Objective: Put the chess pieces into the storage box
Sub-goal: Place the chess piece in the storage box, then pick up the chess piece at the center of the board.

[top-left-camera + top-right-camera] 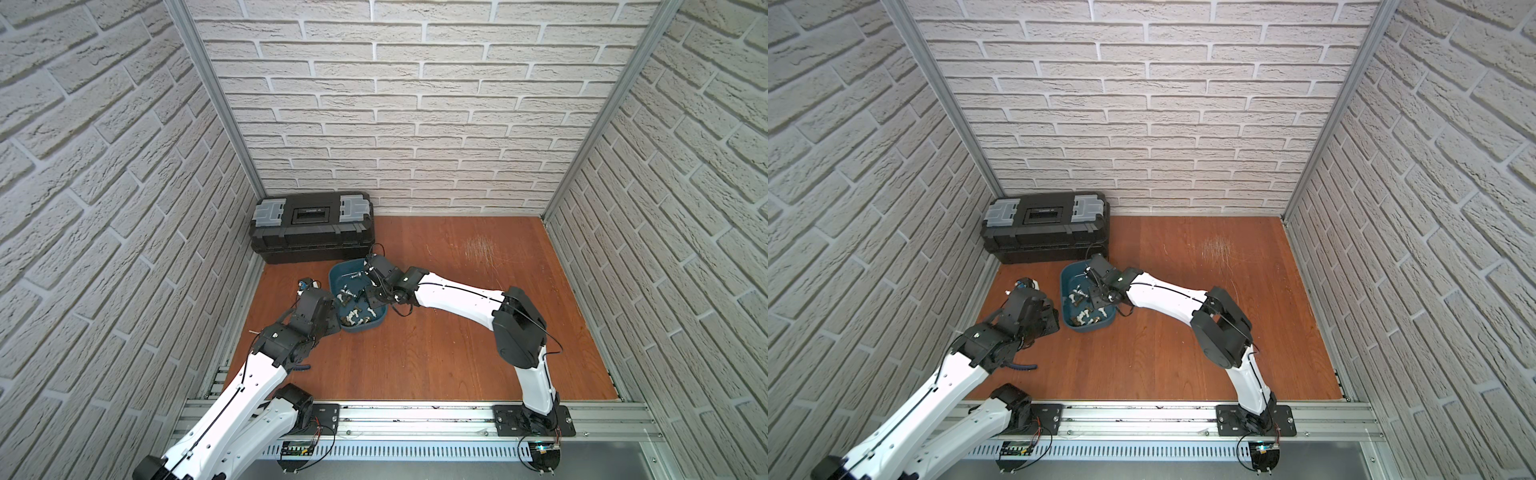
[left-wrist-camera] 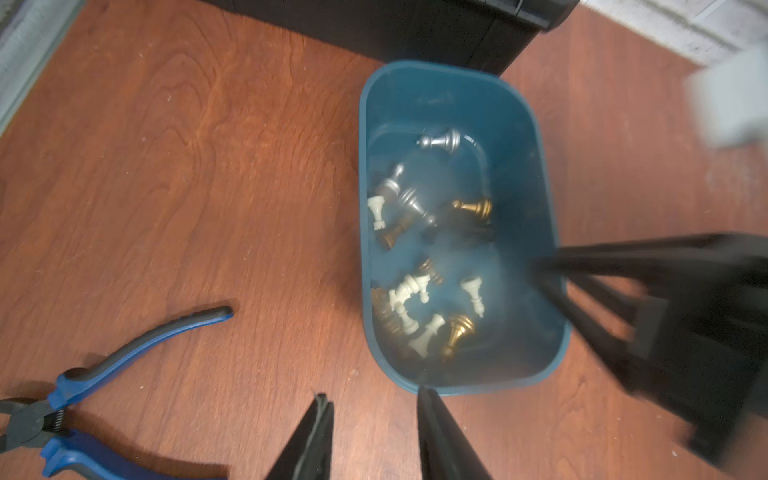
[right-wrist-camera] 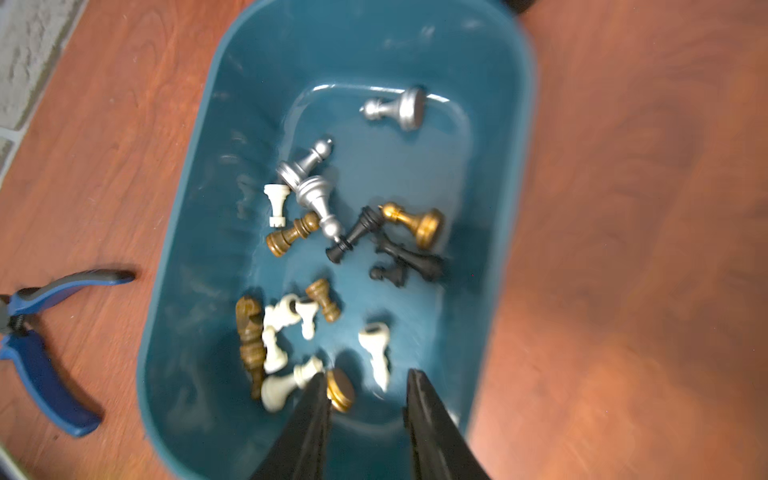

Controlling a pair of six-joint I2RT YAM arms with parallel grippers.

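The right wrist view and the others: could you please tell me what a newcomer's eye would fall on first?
The teal storage box, toward the table's left, stands out, its floor littered with toppled chess pieces in white, silver, gold, brown and black. The right tool hangs open over it, nothing between its jaws. Blue-handled pliers lie on the table beside the box, and a black toolbox sits against the back wall.

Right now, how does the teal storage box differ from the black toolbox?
The storage box is teal, the toolbox black. The storage box is open-topped with chess pieces inside; the toolbox is closed. The storage box is smaller than the toolbox. Both rest on the table.
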